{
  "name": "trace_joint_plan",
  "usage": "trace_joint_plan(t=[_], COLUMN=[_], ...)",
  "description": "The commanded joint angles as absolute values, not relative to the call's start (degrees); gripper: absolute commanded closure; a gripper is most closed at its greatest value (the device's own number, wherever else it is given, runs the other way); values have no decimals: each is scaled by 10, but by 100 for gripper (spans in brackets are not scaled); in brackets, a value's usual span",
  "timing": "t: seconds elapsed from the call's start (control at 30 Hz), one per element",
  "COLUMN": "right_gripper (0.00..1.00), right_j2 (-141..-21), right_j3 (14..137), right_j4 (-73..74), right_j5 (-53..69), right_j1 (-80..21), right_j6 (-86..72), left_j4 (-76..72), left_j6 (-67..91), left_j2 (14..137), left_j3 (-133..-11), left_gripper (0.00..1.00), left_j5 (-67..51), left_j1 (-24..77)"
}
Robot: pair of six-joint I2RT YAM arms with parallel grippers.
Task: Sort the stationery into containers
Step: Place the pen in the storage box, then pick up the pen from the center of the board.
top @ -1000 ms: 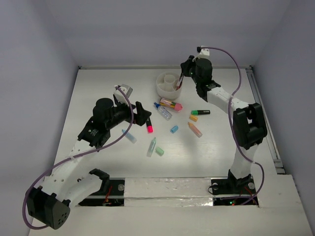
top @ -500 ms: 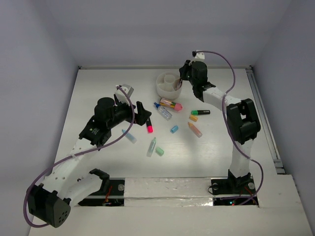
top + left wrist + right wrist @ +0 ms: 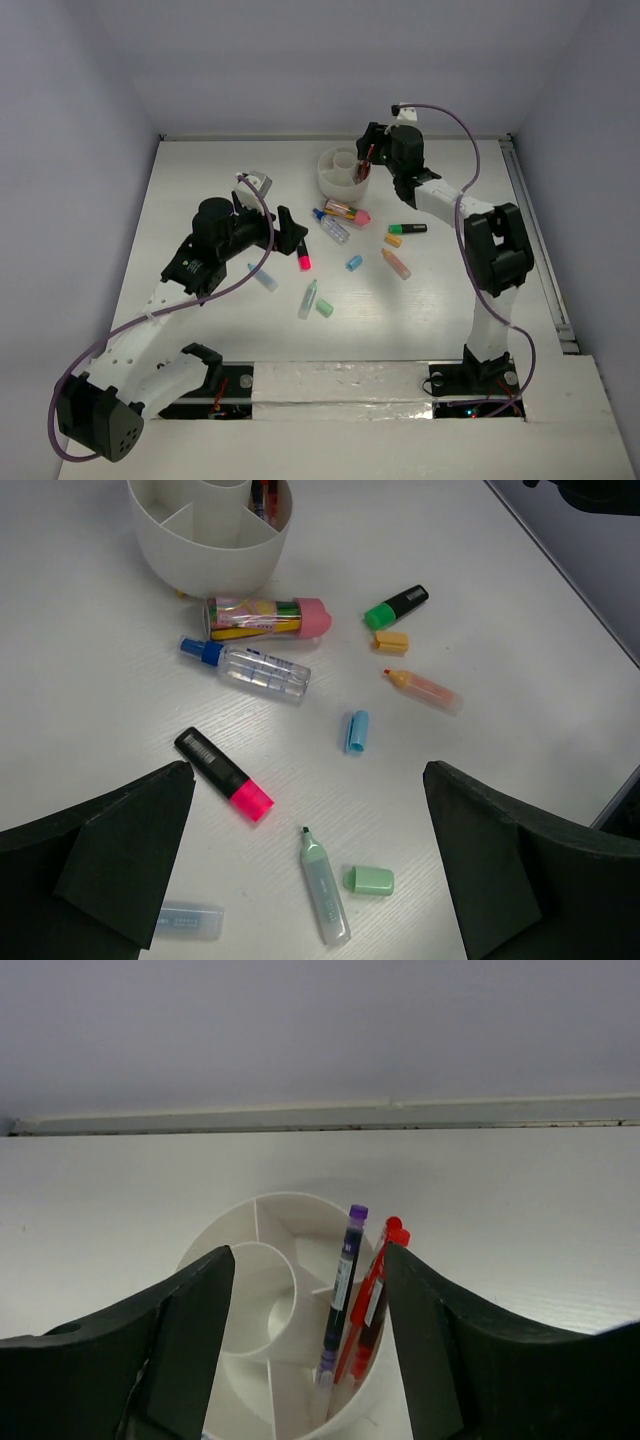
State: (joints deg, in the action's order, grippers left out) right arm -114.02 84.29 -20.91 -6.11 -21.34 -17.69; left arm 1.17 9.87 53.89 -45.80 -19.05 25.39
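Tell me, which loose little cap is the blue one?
The small blue plastic cap lying alone mid-table. The orange cap sits by the green-and-black highlighter; the mint-green cap sits by the pale mint marker.

white table [image 3: 190, 180], pale lilac walls [image 3: 300, 60]

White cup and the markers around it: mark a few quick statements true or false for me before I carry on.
1. A purple pen and a red pen stand in the cup. True.
2. The right gripper is clamped on those pens. False: its jaws stand open around them.
3. The pink marker lies on the table, untouched by the open left gripper. True.
4. The green cap sits on the pale green marker. False: it lies loose beside it.
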Motion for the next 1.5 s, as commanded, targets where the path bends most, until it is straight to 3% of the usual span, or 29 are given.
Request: trace_joint_plan(t=[0.0,0.1,0.13,0.2,0.27,0.4,0.5,0.6,0.63,0.73,0.83,1.0,1.47], right_gripper=[34,52,71,87,89,89,83,65,54,41,35,34,37], right_j2=[-1055,-1010,-984,-958,-953,-977,-1012,-1045,-1055,-1106,-1161,-1251,-1364], right_j3=[818,760,732,718,721,780,830,863,872,923,987,1089,1212], right_j4=[-212,-192,-185,-151,-98,23,91,129,137,189,246,343,433], right_j5=[-79,-60,-48,2,60,77,81,72,70,62,53,26,28], right_j1=[-210,-210,-210,-210,-222,-295,-358,-397,-402,-417,-431,-446,-456], right_j6=[-169,-181,-191,-200,-201,-159,-137,-135,-140,-151,-147,-149,-148], left_j4=[-1,-1,-2,-2,-1,11,9,7,6,6,11,12,12], left_j6=[93,96,98,98,96,89,90,91,91,92,93,96,100], left_j2=[531,524,521,508,498,459,427,404,400,392,392,387,377], left_j3=[-484,-483,-483,-482,-481,-481,-476,-473,-471,-473,-475,-477,-478], left_gripper=[1,1,1,1,1,1,1,1,1,1,1,1,1], left_j5=[-192,-192,-189,-178,-165,-115,-84,-62,-57,-56,-56,-64,-78], left_j1=[252,252,252,252,252,252,252,252,252,252,247,247,236])
